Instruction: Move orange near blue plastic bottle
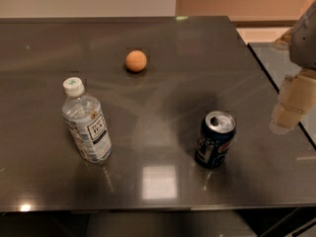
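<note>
The orange [136, 61] is a small round fruit resting on the dark table toward the back, left of centre. The blue plastic bottle [86, 121] stands upright at the front left, clear with a white cap and a white-and-dark-blue label. The orange lies behind and to the right of the bottle, well apart from it. My gripper [291, 105] hangs at the right edge of the view, above the table's right side, far from both the orange and the bottle. It holds nothing that I can see.
A dark blue soda can [215, 139] with an opened top stands upright at the front right, between the gripper and the bottle. The table [163, 181] has its front edge near the bottom of the view and its right edge under the gripper.
</note>
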Robot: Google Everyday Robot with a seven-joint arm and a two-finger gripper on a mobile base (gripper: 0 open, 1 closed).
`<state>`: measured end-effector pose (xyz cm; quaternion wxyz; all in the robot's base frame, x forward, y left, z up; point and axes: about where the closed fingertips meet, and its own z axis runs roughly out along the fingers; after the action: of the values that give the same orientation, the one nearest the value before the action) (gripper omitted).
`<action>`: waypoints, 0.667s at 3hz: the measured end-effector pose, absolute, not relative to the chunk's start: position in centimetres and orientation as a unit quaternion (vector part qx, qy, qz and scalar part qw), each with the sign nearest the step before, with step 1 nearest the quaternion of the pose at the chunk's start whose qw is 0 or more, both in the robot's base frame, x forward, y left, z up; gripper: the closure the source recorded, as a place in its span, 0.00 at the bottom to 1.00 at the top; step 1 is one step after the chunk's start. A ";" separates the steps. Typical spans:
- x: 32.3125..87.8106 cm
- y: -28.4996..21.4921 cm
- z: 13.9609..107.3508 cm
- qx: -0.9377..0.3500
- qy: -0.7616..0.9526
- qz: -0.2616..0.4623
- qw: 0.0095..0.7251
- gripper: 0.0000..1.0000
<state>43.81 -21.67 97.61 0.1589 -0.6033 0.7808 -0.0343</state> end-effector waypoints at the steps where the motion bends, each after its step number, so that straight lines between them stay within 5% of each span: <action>1: 43.8 -21.7 97.6 -0.603 0.781 -0.034 0.159 0.00; 2: 45.9 -20.9 97.4 -0.597 0.783 -0.018 0.175 0.00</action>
<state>45.90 -20.94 97.37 0.1753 -0.5971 0.7826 -0.0185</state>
